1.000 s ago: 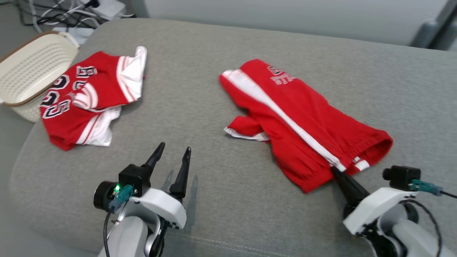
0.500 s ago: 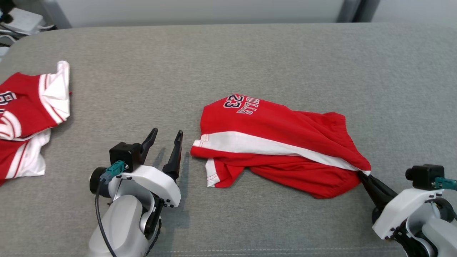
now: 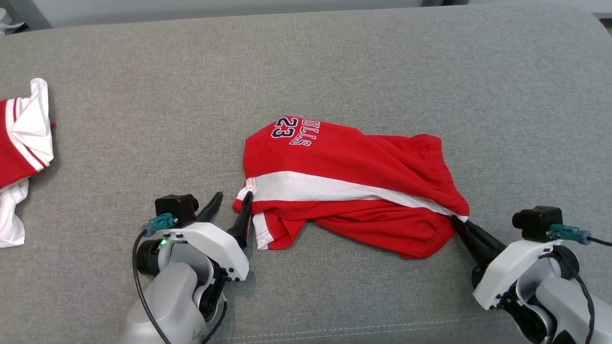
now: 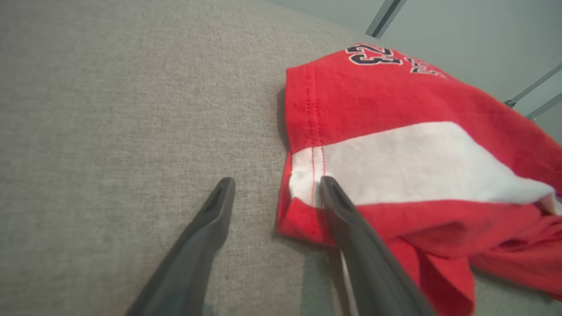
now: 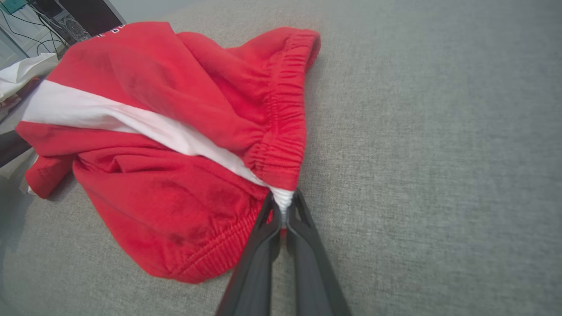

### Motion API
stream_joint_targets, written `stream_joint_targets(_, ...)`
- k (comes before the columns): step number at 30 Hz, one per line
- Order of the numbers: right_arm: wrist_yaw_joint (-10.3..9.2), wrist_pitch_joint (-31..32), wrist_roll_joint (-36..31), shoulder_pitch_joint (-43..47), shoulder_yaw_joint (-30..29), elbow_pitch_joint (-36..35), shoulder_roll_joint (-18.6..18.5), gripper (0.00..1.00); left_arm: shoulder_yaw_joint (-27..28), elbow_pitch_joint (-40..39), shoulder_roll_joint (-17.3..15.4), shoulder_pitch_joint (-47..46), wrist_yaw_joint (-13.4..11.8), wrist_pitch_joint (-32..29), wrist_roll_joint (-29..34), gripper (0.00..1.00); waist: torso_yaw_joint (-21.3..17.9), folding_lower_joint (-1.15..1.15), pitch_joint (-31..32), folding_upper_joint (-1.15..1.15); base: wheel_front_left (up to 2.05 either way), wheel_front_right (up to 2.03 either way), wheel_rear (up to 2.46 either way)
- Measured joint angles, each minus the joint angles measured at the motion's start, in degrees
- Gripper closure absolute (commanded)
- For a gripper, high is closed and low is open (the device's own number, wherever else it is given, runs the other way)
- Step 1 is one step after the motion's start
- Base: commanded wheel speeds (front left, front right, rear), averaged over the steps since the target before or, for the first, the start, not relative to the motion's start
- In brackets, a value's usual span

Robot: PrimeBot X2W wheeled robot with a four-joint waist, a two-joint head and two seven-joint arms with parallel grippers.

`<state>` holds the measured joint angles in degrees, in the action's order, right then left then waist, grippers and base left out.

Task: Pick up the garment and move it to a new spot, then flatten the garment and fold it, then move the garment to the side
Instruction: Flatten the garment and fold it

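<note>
The garment (image 3: 344, 157) is a pair of red shorts with a white side stripe and "BULLS 23" print, lying crumpled on the grey cushion (image 3: 143, 95). My right gripper (image 3: 454, 220) is shut on the waistband where the white stripe ends, at the shorts' right end. In the right wrist view the right gripper (image 5: 283, 202) pinches the white cloth of the garment (image 5: 153, 101). My left gripper (image 3: 233, 197) is open at the leg hem on the left. In the left wrist view the left gripper (image 4: 276, 182) has one finger over the garment (image 4: 395, 109) hem and the other over bare cushion.
A second red and white jersey (image 3: 19, 143) lies at the far left of the cushion. The cushion's front seam (image 3: 334, 329) runs just below both arms. A dark case and cables (image 5: 66, 17) stand beyond the cushion's far end in the right wrist view.
The head camera has swung, sliding the other jersey to the left edge of the view. The left gripper has come up against the shorts' leg hem. The right gripper keeps its grip on the waistband.
</note>
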<state>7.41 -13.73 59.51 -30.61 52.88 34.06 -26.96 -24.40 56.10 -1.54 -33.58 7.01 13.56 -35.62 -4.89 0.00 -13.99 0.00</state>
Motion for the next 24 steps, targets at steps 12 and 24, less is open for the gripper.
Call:
stream_joint_targets(12,0.0,-0.43,0.12,-1.44,1.03,0.25,0.68,1.0,-9.84,-0.04,-0.2,-1.08,0.05,-1.12,-7.55,0.0,0.43,0.0,0.25,0.0,0.0,0.0,0.0)
stream_joint_targets(24,0.0,-0.43,0.03,-1.45,0.99,0.3,1.51,1.0,-11.83,0.22,-1.01,-3.12,0.07,0.67,-7.68,0.0,0.32,0.0,0.86,0.0,0.0,0.0,0.0)
